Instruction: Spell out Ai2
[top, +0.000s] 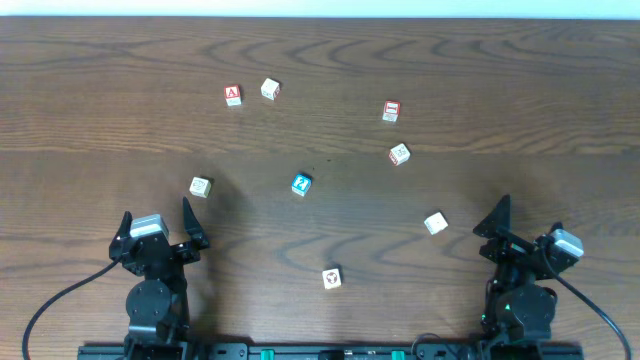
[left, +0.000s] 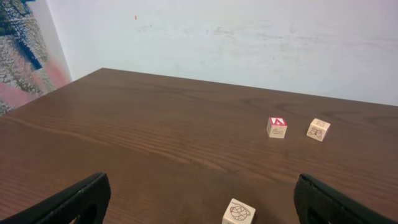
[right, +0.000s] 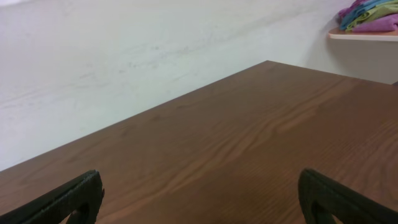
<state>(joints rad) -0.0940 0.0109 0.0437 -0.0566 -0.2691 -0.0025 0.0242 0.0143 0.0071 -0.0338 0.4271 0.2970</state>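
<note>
Several small letter blocks lie scattered on the brown wooden table. A red-topped "A" block (top: 233, 95) is at the back left, also in the left wrist view (left: 277, 127), beside a pale block (top: 270, 89) (left: 318, 129). A red block (top: 391, 111), a pale block (top: 399, 154), a blue block (top: 301, 184), a white block (top: 435, 222) and a block at the front (top: 331, 278) lie further right. A pale block (top: 201, 186) (left: 239, 212) sits just ahead of my open, empty left gripper (top: 157, 222). My right gripper (top: 520, 222) is open and empty over bare table.
The table's far edge meets a white wall (left: 249, 37). A shelf with folded cloths (right: 367, 25) is at the far right in the right wrist view.
</note>
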